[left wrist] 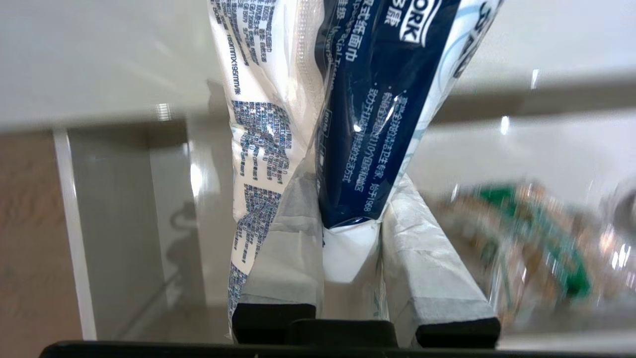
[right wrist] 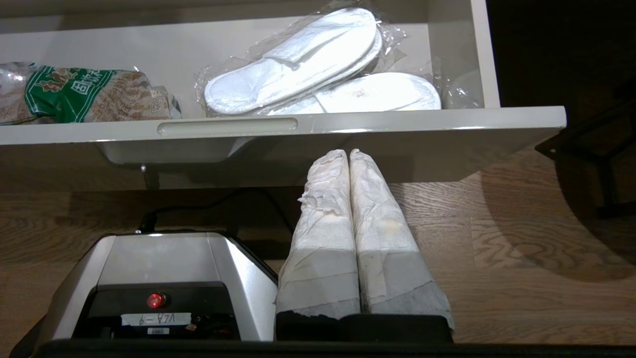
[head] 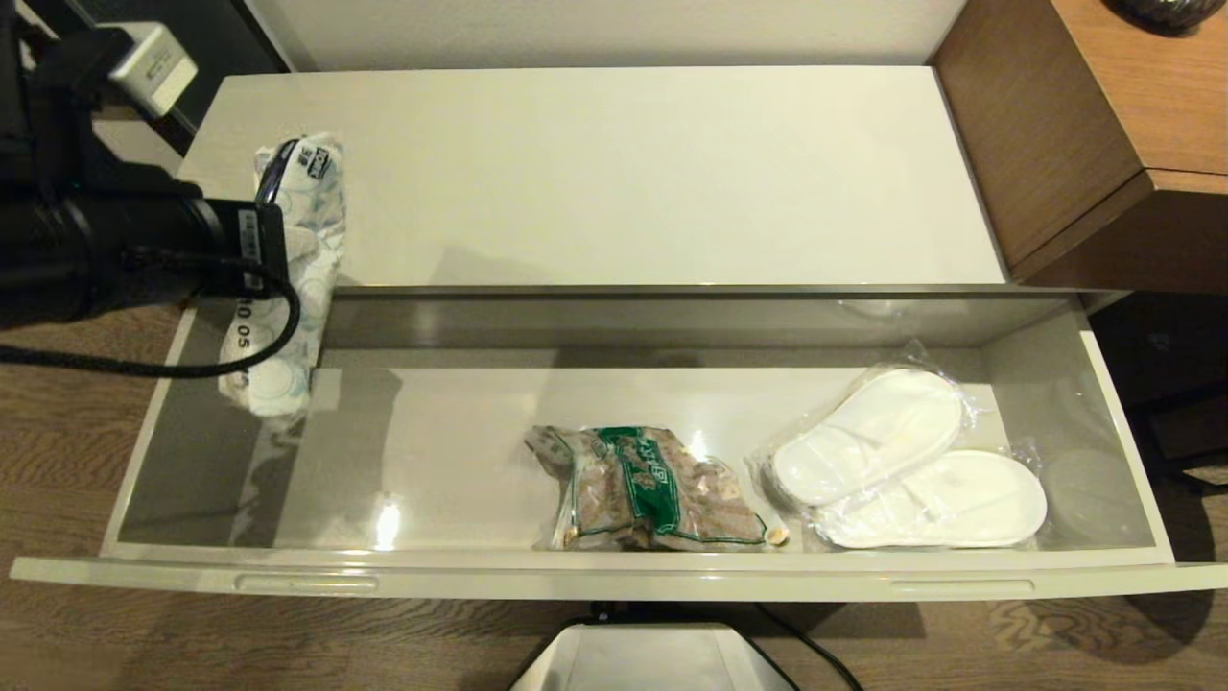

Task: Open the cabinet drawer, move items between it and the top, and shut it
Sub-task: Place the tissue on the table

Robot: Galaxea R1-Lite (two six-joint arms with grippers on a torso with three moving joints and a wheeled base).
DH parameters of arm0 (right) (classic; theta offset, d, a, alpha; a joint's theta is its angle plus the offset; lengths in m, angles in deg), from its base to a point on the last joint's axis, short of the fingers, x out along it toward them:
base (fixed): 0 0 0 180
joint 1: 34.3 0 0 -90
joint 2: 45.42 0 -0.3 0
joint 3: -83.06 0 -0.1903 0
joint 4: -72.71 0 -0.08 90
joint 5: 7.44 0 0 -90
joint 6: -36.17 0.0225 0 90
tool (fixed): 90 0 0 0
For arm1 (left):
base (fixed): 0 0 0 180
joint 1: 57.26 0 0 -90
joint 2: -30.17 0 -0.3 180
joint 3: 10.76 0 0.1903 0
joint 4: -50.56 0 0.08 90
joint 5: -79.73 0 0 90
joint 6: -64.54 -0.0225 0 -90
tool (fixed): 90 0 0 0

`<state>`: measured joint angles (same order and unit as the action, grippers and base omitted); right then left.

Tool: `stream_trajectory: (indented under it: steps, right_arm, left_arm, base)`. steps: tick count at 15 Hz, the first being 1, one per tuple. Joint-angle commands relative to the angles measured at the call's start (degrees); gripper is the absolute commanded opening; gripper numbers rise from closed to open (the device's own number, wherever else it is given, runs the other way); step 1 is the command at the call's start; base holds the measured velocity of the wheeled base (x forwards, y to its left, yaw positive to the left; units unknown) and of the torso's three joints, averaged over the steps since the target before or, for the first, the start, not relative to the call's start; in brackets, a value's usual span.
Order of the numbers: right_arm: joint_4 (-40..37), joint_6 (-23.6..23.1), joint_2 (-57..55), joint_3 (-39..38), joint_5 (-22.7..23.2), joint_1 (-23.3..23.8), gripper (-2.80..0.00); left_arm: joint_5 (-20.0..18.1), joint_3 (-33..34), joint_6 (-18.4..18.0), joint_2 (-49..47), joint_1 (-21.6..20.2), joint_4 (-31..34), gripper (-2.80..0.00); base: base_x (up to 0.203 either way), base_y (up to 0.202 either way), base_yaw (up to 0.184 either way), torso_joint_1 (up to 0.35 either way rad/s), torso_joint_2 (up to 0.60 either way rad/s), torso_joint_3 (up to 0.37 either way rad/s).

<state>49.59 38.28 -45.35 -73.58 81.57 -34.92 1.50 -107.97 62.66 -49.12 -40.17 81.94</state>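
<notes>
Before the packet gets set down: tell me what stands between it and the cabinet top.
Nothing visible. The left gripper holds the packet at the drawer's left end, beside the top.

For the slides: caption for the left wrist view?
Left claw clamps white-and-blue plastic tissue packet above open beige drawer.

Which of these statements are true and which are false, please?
1. The drawer is open. True.
2. The left gripper holds the white and blue packet. True.
3. The slippers lie on the cabinet top. False: they lie in the drawer, at its right end.
4. The right gripper holds the green snack bag. False: it is shut on nothing, below the drawer front.
</notes>
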Motion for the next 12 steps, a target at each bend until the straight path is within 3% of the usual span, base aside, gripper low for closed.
stream_trajectory:
  steps: [1,5,9,10,12]
  right_arm:
    - [0.0,0.0,1.0,-0.1,-0.1,0.0,-2.80]
    - [0.0,0.0,1.0,-0.1,-0.1,0.0,-2.80]
    - [0.0,0.0,1.0,-0.1,0.0,0.0,-2.80]
    - [0.0,0.0,1.0,-0.1,-0.1,0.0,-2.80]
    - [0.0,0.0,1.0,-0.1,0.0,0.0,-2.80]
  left_arm:
    - [0.2,-9.8,0.0,-7.9,-0.2,-0.3,-2.80]
    - [0.0,-33.4,-0.9,-29.1,-1.4,-3.6,-2.80]
    - [0.6,-37.2,-5.8,-47.8,-1.8,-21.0,-2.80]
    - [1.3,-37.5,-6.4,-50.9,-1.8,-25.3,0.00]
    - [2.4,-37.7,-7.0,-53.0,-1.7,-34.6,0.00]
  base:
    - [0.000,0.000,0.000,0.000,0.00,0.000]
    - [0.000,0.000,0.000,0.000,0.00,0.000]
    - [0.000,0.000,0.000,0.000,0.00,0.000]
    - [0.000,0.000,0.000,0.000,0.00,0.000]
    - [0.000,0.000,0.000,0.000,0.00,0.000]
